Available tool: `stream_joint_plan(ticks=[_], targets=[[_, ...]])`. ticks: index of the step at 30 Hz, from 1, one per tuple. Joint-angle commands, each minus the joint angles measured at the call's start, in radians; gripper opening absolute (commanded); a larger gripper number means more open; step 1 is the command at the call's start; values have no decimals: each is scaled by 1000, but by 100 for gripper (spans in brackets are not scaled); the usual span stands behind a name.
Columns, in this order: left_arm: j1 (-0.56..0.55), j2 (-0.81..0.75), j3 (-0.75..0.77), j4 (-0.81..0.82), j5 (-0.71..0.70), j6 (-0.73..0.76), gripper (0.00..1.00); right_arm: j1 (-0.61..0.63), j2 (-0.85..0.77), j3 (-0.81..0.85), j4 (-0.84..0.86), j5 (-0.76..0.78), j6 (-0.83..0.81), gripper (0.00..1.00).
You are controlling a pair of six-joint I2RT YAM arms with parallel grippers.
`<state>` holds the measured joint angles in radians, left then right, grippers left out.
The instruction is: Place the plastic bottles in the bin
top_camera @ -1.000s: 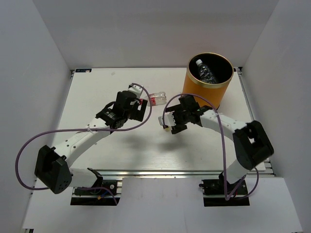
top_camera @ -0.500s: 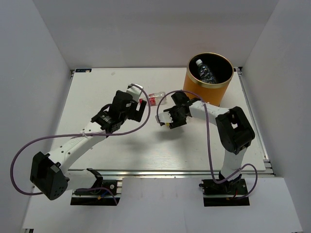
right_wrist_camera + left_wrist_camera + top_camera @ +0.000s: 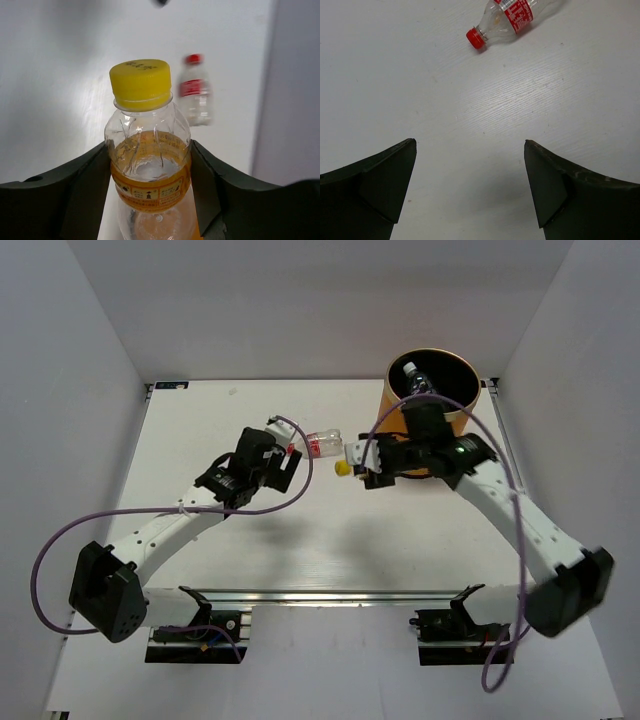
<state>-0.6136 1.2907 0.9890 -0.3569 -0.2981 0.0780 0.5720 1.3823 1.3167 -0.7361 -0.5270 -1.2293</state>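
Note:
My right gripper is shut on the yellow-capped bottle, held above the table just left of the orange bin; its yellow cap points left. A clear bottle with a white cap lies inside the bin. A clear red-labelled bottle lies on the table; in the left wrist view its red cap points toward me, and it also shows in the right wrist view. My left gripper is open and empty, just short of that bottle. The other bottles are out of view.
White walls enclose the table on three sides. The bin stands at the back right, near the right wall. The table's front edge is a metal rail by the arm bases.
My right gripper has lifted the yellow-capped bottle. My left gripper has stayed close to the red-labelled bottle, shifting slightly.

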Motion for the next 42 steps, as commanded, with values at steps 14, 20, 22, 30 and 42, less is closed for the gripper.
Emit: stream_joint_plan(ticks=[14,20,22,30,42], targets=[[-12,108,32,220,204,197,100,-245,-27,178,663,392,534,20],[-12,361,240,67,249,298,100,-357,222,426,397,311,599,56],[-12,410,284,39,240,322,100,-403,247,424,385,286,606,82],[-3,547,365,71,229,410,100,-498,-7,169,412,-58,653,90],[6,843,701,21,208,509,100,-506,-687,-487,382,-335,643,90]])
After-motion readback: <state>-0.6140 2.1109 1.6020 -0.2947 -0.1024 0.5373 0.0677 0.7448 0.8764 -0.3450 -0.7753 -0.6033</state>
